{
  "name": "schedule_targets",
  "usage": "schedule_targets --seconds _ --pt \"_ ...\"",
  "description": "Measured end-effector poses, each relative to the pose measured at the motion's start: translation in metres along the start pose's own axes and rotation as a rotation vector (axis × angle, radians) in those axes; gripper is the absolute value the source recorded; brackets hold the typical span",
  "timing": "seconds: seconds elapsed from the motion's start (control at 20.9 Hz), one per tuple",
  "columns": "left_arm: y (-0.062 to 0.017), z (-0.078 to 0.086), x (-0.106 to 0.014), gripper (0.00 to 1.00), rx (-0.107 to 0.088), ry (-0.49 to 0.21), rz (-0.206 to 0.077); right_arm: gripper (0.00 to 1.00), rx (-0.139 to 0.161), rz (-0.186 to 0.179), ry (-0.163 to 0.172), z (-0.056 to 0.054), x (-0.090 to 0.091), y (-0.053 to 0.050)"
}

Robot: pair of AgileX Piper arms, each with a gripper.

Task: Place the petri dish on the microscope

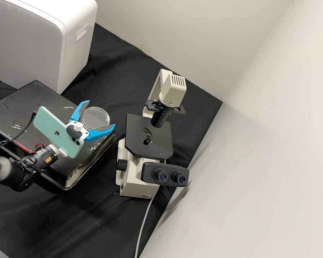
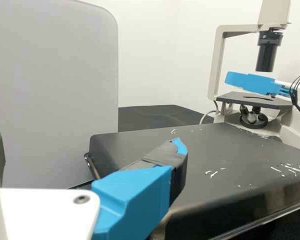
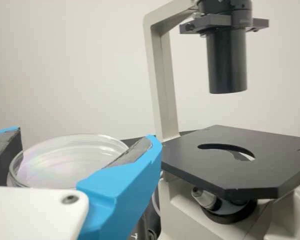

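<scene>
With jaws closed on its rim, holding dish [image 3: 65, 155] aloft in right gripper [image 1: 99, 114], just beside stage [image 3: 190, 160]; left gripper [image 2: 87, 140] gaping wide, empty. Could clip stage edge or lens [image 3: 227, 50], tipping dish from that thin rim hold

Spread blue fingers [image 2: 140, 195] face a black case [image 2: 230, 160], microscope [image 2: 267, 50] beyond.

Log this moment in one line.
right gripper: shut on petri dish, beside microscope | stage: dish not yet on it | left gripper: open, empty
</scene>
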Motion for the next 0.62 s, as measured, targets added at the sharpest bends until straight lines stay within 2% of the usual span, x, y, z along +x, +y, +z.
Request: schedule_targets --seconds 0.24,0.34,0.48,0.62 --pt "0.0002 0.0 0.0 1.0 0.001 0.001 0.002 0.0 -0.001 0.002 0.0 0.0 0.0 0.001" --pt "0.0003 -0.001 0.0 1.0 0.001 0.003 0.002 0.0 -0.002 0.006 -0.014 0.004 0.001 0.002" --pt "-0.0002 -0.001 0.001 1.0 0.003 0.003 0.0 0.0 -0.007 0.025 -0.033 0.01 0.005 0.007" --pt "-0.001 0.0 0.001 1.0 0.007 0.005 -0.003 0.0 -0.012 0.052 -0.038 0.012 0.009 0.014"
